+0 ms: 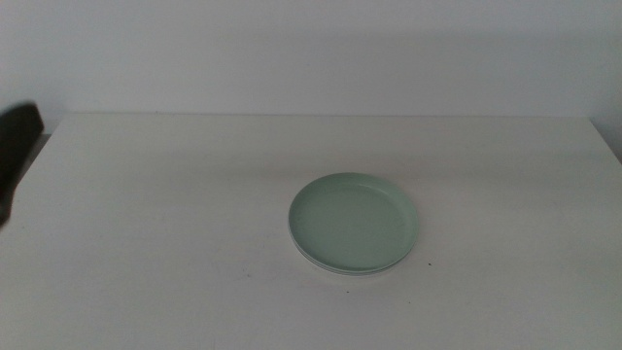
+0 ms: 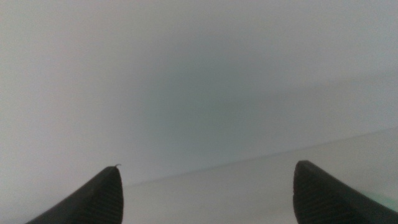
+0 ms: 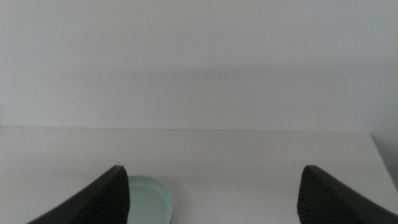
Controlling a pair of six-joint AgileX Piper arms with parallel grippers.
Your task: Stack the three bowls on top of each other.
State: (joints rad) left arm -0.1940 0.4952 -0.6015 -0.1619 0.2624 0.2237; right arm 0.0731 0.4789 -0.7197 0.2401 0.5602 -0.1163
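The mint green bowl (image 1: 355, 222) lies on the white table right of the middle, on top of a stack. A thin white rim (image 1: 342, 271) of another bowl shows under its near edge. I cannot make out the grey bowl. The mint green bowl also shows in the right wrist view (image 3: 149, 200), beside one jaw. My right gripper (image 3: 214, 180) is open and empty, held back from the stack and out of the middle view. My left gripper (image 2: 208, 180) is open and empty, facing the wall. The left arm (image 1: 15, 156) is a dark shape at the table's left edge.
The white table (image 1: 175, 214) ends at a far edge against a plain pale wall (image 1: 311, 49). A small dark speck (image 1: 431, 262) lies just right of the stack. Nothing else stands on the table.
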